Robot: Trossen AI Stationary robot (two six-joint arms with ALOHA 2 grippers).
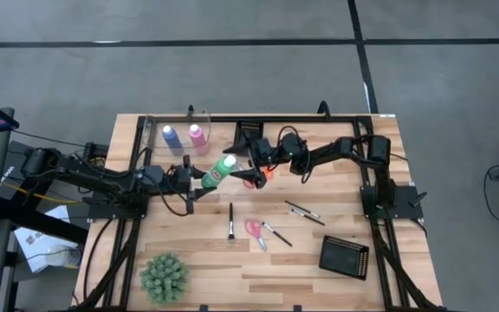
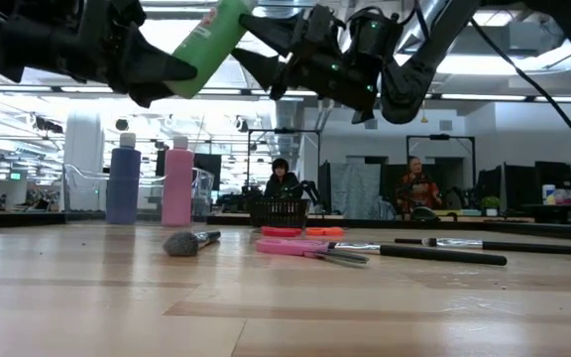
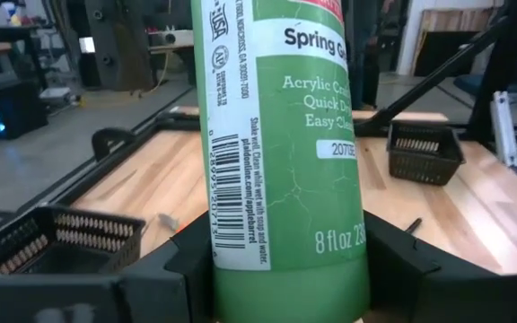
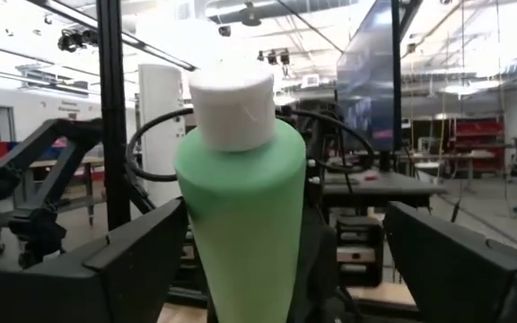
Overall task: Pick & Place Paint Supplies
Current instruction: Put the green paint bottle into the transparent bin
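The blue bottle (image 1: 170, 135) and pink bottle (image 1: 197, 133) are placed in the clear bin (image 1: 150, 130). The green bottle (image 1: 218, 171) is clamped aloft by the left gripper (image 1: 199, 180); the right gripper (image 1: 248, 173) is spread apart beside its cap. Brushes (image 1: 230, 221) and scissors (image 1: 255, 230) are left on the tabletop (image 1: 301, 260).

Inspector A: Legible markings?

Inspector B: Only on the green bottle (image 3: 281, 152). Its white label reads "Spring G", cut off at the bottle's edge, then "Acrylic Cra", "Quick D", "Easy Clea", each truncated. A small white tag shows "20713", also cut off. Lower down stands "8 fl oz 2".

Inspector A: Anything along the side?

Inspector B: A barcode with digits too fine to confirm, and a sideways line ending "with soap and water" above "plaidonline.com/appleBarrel".
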